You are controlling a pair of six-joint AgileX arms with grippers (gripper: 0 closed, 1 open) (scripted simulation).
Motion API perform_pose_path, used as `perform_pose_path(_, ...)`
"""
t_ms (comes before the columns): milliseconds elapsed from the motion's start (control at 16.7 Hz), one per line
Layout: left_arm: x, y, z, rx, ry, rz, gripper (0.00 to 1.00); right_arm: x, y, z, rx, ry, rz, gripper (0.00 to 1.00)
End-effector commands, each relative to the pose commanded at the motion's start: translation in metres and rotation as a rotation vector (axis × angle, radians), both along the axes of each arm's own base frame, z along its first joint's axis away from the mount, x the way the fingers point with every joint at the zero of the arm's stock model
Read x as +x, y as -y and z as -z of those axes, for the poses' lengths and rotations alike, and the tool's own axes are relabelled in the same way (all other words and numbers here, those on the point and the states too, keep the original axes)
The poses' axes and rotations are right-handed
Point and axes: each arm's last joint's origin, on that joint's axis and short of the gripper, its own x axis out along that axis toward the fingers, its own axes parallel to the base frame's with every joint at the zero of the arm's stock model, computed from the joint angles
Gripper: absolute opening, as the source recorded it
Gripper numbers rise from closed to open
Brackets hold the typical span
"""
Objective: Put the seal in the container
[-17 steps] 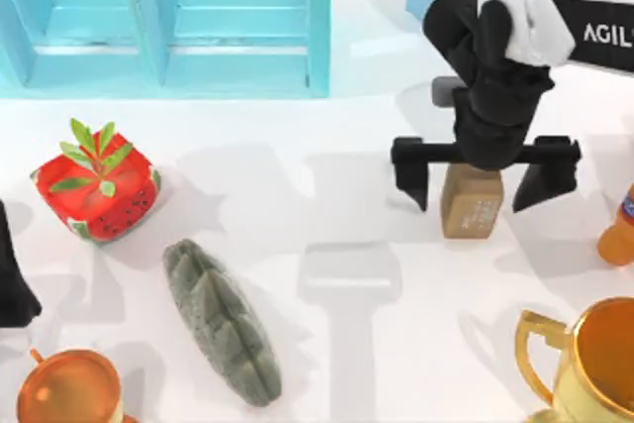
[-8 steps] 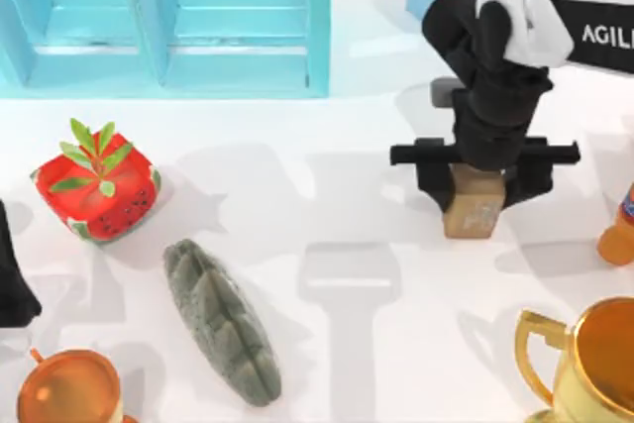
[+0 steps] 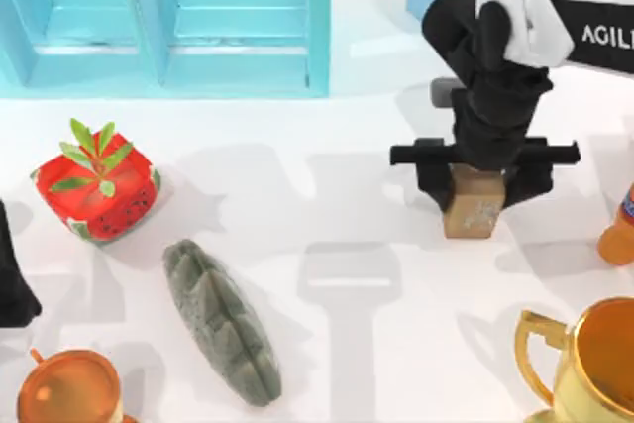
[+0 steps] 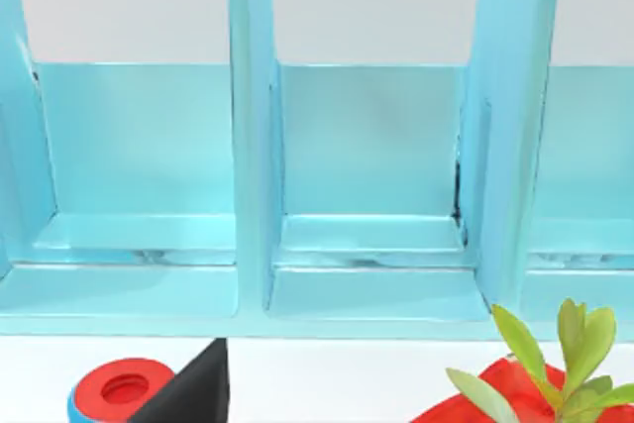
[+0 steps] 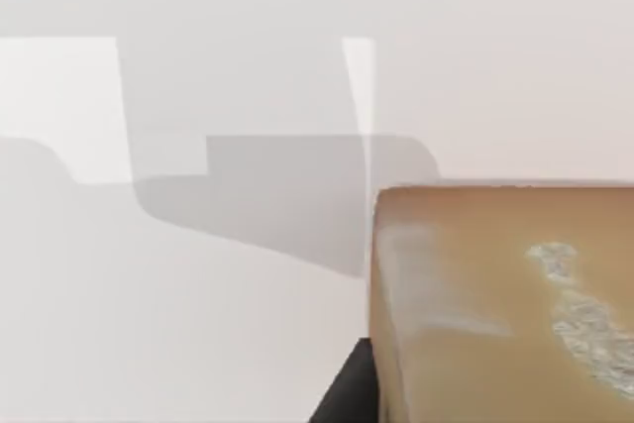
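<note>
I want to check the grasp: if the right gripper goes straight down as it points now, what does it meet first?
The seal: the right gripper is already shut on it, pointing down, so it would press the seal toward the table. How high the seal sits is unclear.

Rendered simulation tabletop, plain white table (image 3: 347, 344), turquoise container (image 3: 168, 22), scattered toy-like props, backdrop blank

The seal (image 3: 474, 211) was tan-brown with faint white marks. The container (image 3: 163, 22) was pale turquoise. A red cube (image 3: 97, 193) carried dark seed specks and green leaves; a ridged lump (image 3: 220, 320) was grey-green; a cup (image 3: 594, 364) was golden.
</note>
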Motion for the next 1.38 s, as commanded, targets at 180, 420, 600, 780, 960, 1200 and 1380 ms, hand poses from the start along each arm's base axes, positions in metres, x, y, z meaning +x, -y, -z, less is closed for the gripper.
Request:
perform_pose_path(180, 0.000, 0.000, 0.000, 0.000, 0.000, 0.000, 1.00, 0.000, 0.000, 0.000, 0.000, 0.000, 0.000, 0.00)
perform_pose_path(420, 0.000, 0.000, 0.000, 0.000, 0.000, 0.000, 1.00, 0.002, 0.001, -0.005, 0.000, 0.004, 0.006, 0.00)
perform_pose_path(600, 0.000, 0.000, 0.000, 0.000, 0.000, 0.000, 1.00, 0.006, 0.000, -0.033, 0.001, 0.004, 0.012, 0.00)
perform_pose_path(780, 0.000, 0.000, 0.000, 0.000, 0.000, 0.000, 1.00, 0.004, 0.001, -0.071, -0.007, -0.014, 0.008, 0.00)
perform_pose_path(960, 0.000, 0.000, 0.000, 0.000, 0.000, 0.000, 1.00, 0.001, 0.001, -0.099, -0.001, 0.001, 0.004, 0.00)
perform_pose_path(1200, 0.000, 0.000, 0.000, 0.000, 0.000, 0.000, 1.00, 0.001, 0.001, -0.099, -0.001, -0.001, 0.004, 0.00)
perform_pose_path(1380, 0.000, 0.000, 0.000, 0.000, 0.000, 0.000, 1.00, 0.006, 0.015, -0.106, -0.003, 0.030, 0.004, 0.00)
